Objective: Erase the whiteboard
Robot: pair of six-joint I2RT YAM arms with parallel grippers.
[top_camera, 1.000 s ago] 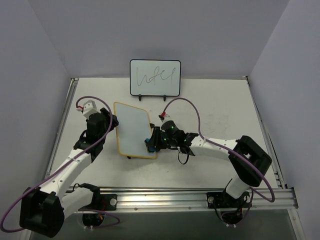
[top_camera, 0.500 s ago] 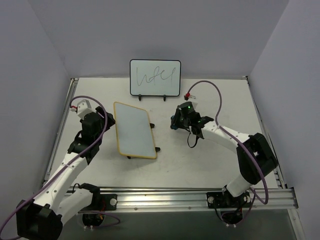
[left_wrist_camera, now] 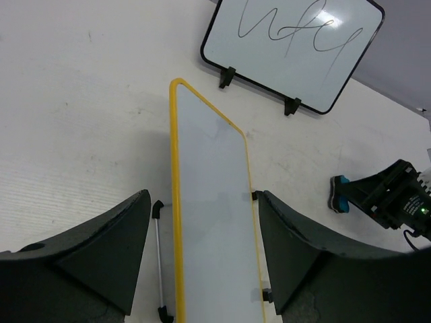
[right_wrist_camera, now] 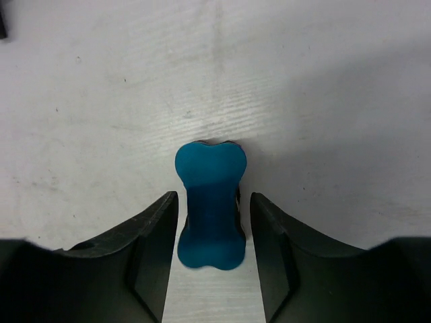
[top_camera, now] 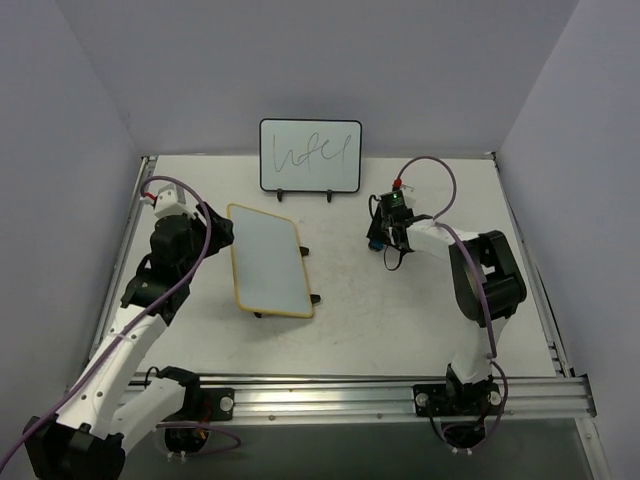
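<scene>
Tan-framed whiteboard [top_camera: 268,262] stands tilted — long axis near-to-far

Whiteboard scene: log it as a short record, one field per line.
whiteboard: standing tilted on the table, tan frame, surface clean
left gripper: open, beside its left edge
right gripper: fingers flank the blue eraser; grip unclear
eraser position: right of the whiteboard, apart from it
black-framed board: upright at back, one scribble
</scene>
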